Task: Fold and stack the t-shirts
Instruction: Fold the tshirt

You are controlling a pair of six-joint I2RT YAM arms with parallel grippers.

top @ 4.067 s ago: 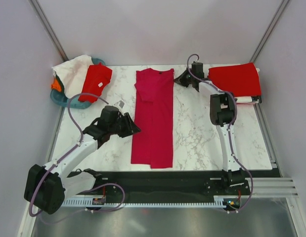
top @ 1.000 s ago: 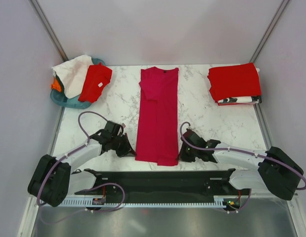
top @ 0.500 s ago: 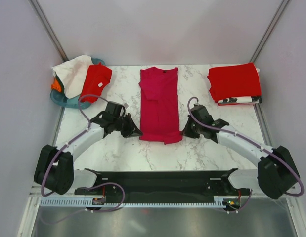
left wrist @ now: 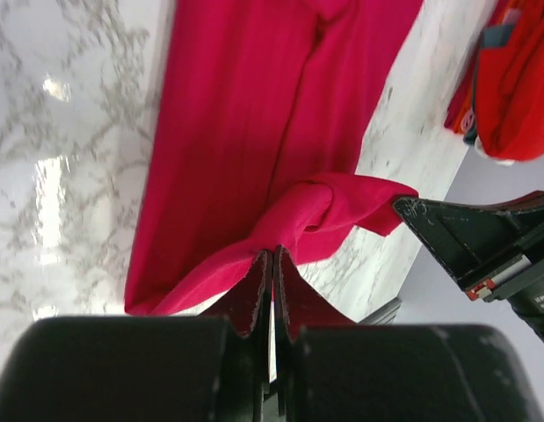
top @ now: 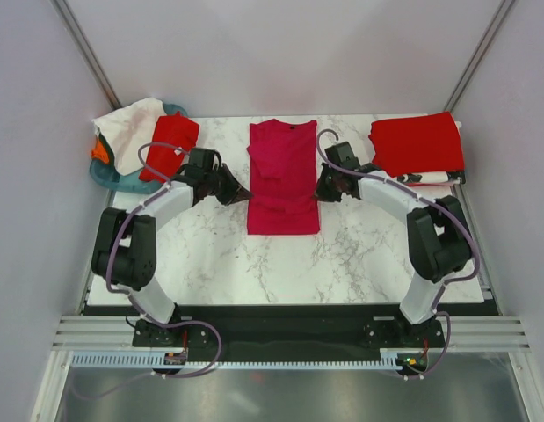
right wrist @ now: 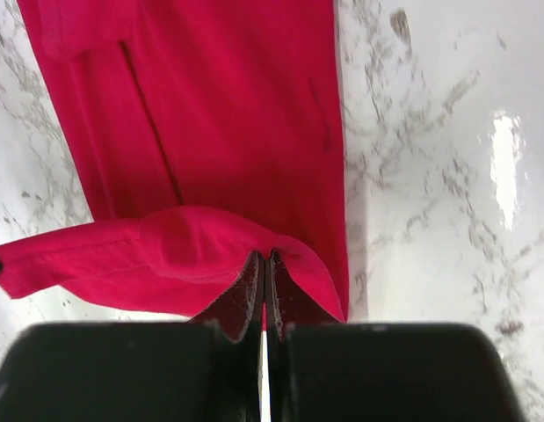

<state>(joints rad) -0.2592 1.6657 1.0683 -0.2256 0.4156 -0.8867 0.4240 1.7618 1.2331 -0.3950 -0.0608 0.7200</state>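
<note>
The crimson-magenta t-shirt [top: 283, 176] lies lengthwise in the middle of the marble table, its lower part doubled up over its upper part. My left gripper [top: 243, 193] is shut on the shirt's hem at its left edge [left wrist: 273, 253]. My right gripper [top: 322, 190] is shut on the hem at its right edge [right wrist: 264, 257]. Both hold the hem a little above the cloth below. A folded bright red t-shirt [top: 417, 145] lies at the back right on top of a black-and-white one [top: 421, 178].
A round teal basket [top: 109, 176] at the back left holds white [top: 126, 127], orange [top: 98, 151] and bright red [top: 170, 145] shirts. Metal frame posts stand at both back corners. The table's near edge meets a black rail.
Both grippers have carried the shirt's hem away from the near edge toward the back, folding the shirt over itself. It now looks about two thirds as long.
</note>
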